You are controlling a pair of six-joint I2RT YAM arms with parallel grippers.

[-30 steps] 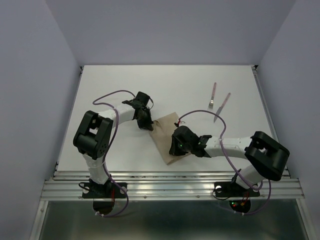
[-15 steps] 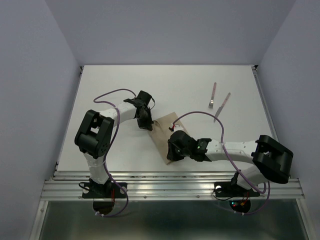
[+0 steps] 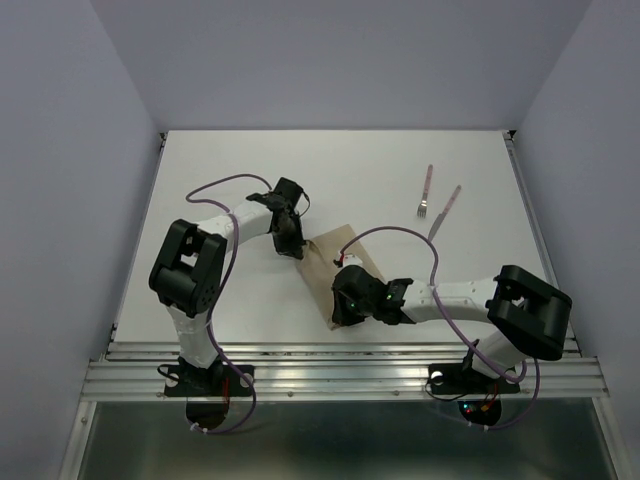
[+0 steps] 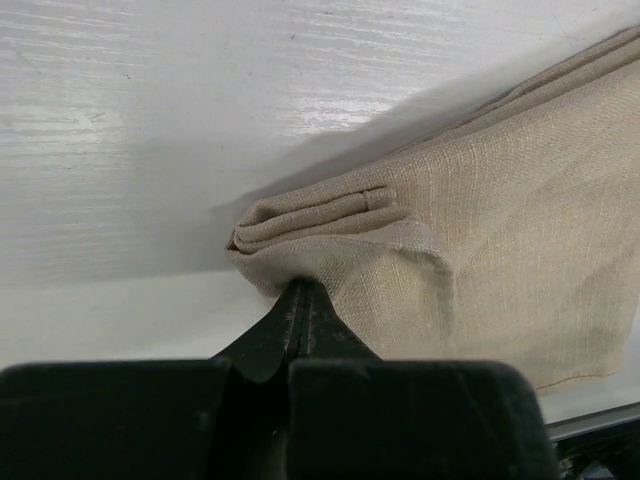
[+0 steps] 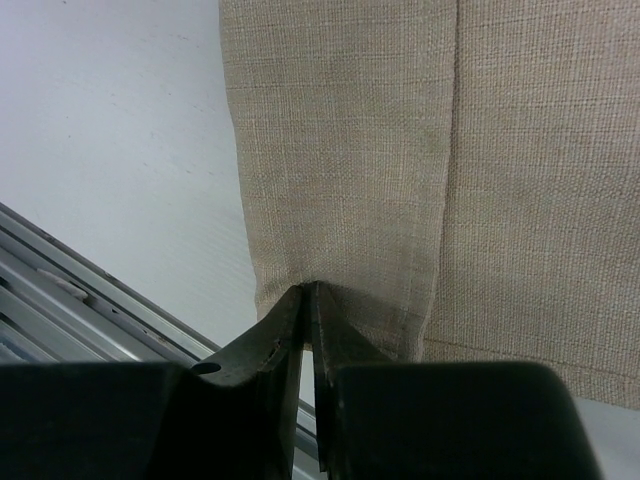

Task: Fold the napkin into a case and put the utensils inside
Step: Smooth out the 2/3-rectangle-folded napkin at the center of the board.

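You had the left gripper [image 4: 300,292] clamped shut on the napkin's [image 3: 328,262] far-left corner, the right gripper [image 5: 310,297] pinching its near edge, while fork [image 3: 425,193] and knife [image 3: 445,213] lay well off to its far right.

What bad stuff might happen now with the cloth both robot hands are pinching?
1. The left fingers pinch only the very corner of the folded napkin, so it might slip and the layers fall open.
2. The right fingers grip just its near edge; pulling unevenly may skew the fold.
3. The fork and knife lie far away, so an arm must let go to fetch them, and the cloth may unfold.
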